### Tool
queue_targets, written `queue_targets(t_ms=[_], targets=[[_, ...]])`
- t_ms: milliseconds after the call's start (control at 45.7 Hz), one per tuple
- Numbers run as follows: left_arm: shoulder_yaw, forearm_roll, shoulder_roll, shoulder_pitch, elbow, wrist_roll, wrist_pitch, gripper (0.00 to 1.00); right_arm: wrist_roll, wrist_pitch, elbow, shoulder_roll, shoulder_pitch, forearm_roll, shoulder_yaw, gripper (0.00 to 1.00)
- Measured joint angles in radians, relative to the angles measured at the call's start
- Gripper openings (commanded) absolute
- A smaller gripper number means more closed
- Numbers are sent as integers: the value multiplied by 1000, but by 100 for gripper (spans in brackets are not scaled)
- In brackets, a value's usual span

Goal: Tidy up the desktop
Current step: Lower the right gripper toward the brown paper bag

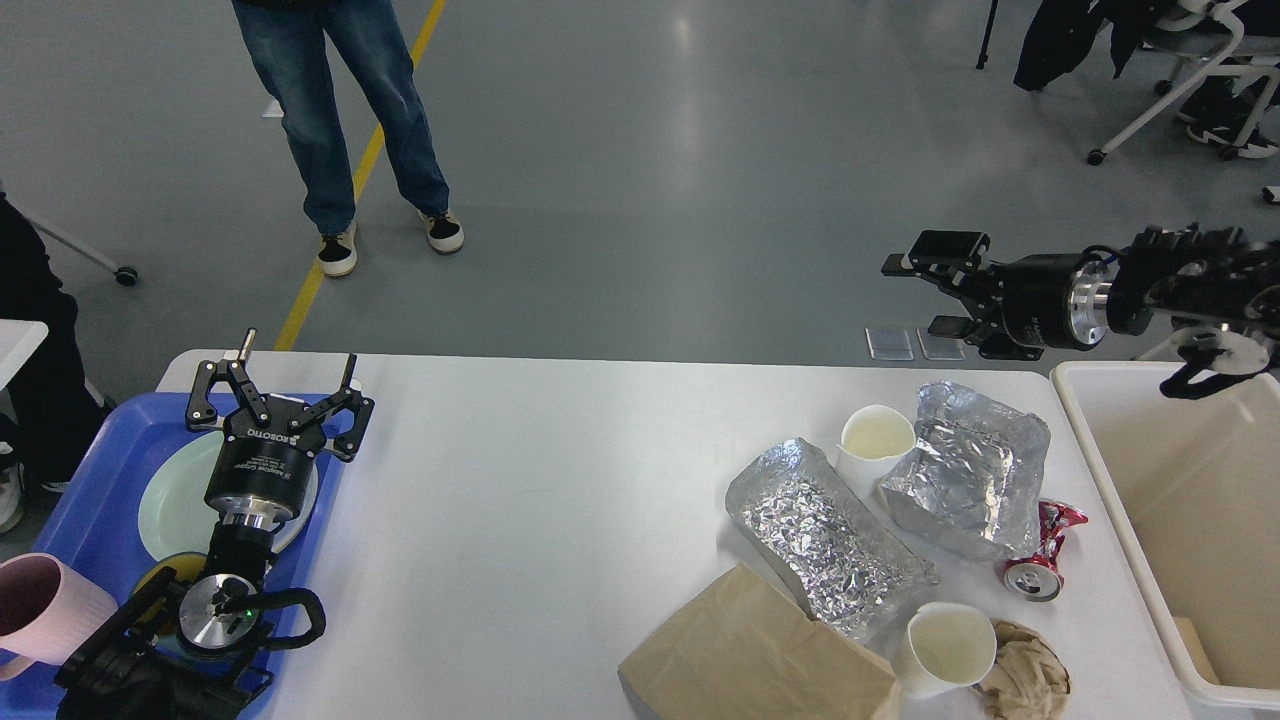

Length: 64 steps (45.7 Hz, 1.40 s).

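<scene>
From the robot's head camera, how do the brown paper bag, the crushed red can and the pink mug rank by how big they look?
Largest to smallest:
1. Brown paper bag, though cut off by the bottom edge.
2. Pink mug, also cut off and nearest the camera, so its rank is less sure.
3. Crushed red can, clearly smallest.

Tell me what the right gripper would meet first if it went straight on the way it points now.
Nothing, it seems: the right gripper points left, above the desktop's far edge, over bare floor. Depth is unclear.
</scene>
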Motion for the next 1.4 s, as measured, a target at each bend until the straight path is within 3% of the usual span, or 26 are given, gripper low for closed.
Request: queue_targets(t_ms=[153,219,284,394,459,525,591,875,1203,1269,1400], targets=[[0,0,0,0,0,0,0,96,-12,109,21,100,107,4,-136,100],[0,0,0,0,0,0,0,96,-40,143,59,125,160,3,-158,100],[0,0,0,0,0,0,0,96,-128,159,119,154,226,4,-172,100],[0,0,0,0,0,0,0,96,-373,161,225,197,335,19,-169,100],[0,0,0,0,0,0,0,96,-492,160,278,219,386,39,-161,100],[0,0,0,0,0,0,0,96,-568,160,337,229,434,59,-152,100],[0,0,1,0,0,0,0,96,-607,161,413,233,497,72,-148,100],[0,0,1,0,0,0,0,96,-651,177,749,268,813,162,-147,100],[-3,0,1,0,0,0,0,96,-655,276,815,207,857,187,-21,100],[-3,0,1,0,0,0,0,96,-655,288,816,199,859,187,-9,95],[-3,0,1,0,0,0,0,96,-655,288,815,195,847,184,-4,95]])
